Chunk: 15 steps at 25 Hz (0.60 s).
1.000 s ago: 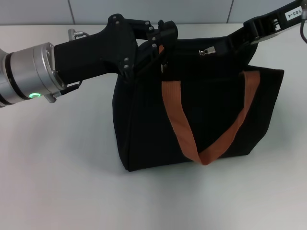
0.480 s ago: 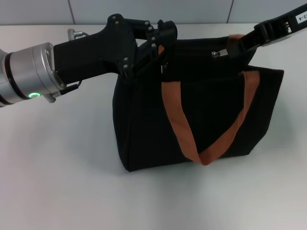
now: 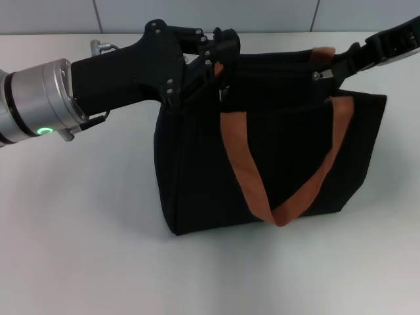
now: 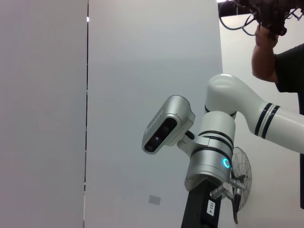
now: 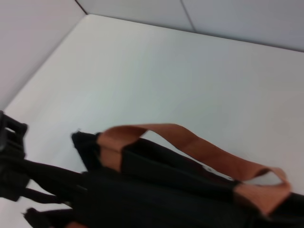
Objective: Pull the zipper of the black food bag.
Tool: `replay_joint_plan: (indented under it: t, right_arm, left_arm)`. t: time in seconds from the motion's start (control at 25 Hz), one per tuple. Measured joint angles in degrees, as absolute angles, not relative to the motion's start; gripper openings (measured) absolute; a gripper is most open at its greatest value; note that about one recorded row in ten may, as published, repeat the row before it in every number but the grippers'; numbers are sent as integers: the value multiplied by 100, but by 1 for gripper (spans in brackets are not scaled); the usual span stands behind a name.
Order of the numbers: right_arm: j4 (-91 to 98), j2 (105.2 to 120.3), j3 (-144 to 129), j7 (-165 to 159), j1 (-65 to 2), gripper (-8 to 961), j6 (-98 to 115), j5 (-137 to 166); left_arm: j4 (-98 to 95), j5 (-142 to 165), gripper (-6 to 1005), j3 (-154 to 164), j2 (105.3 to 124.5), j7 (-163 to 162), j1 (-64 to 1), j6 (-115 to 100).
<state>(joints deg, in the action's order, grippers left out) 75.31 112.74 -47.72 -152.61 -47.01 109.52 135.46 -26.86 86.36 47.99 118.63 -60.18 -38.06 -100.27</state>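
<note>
Since a second ago the zipper [image 3: 319, 75] has slid along the top of the bag [image 3: 262, 164] toward its right end, drawn by the right gripper [image 3: 338, 67], which has pulled back toward the right edge of the head view. That gripper's fingers are clenched on the zipper, whose silver tab shows just at their tip. Its arm reaches in from the upper right.

At the bag's left top corner, the left gripper [image 3: 220, 69] is clamped on the fabric, next to where the front strap [image 3: 275, 177] meets the rim. This hold has not shifted.

On the white table [image 3: 85, 249] the bag stands upright, its front strap hanging down the front panel in a V. A rear strap [image 5: 190, 142] arches over the far rim in the right wrist view. A wall, the right arm [image 4: 213, 147], a fan and a person appear in the left wrist view.
</note>
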Motion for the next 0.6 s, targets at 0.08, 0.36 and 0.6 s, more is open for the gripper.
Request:
replay_joint_plan:
  t: [0.08, 0.36, 0.6]
  right_arm:
    - [7579, 11273, -4772, -15270, -4723, 1, 10971, 13705]
    - [7811, 11264, -4764, -15408, -4762, 1, 10997, 14187]
    - [8016, 11262, -4762, -15476, -4789, 0, 11039, 14466]
  left_arm:
    - [-2677, 8636, 117, 4799, 11864, -6007, -3806, -10027]
    - [-2677, 8617, 119, 4799, 11866, -6002, -3766, -10027]
    - [-2686, 8605, 120, 4800, 11861, -6002, -3758, -10013]
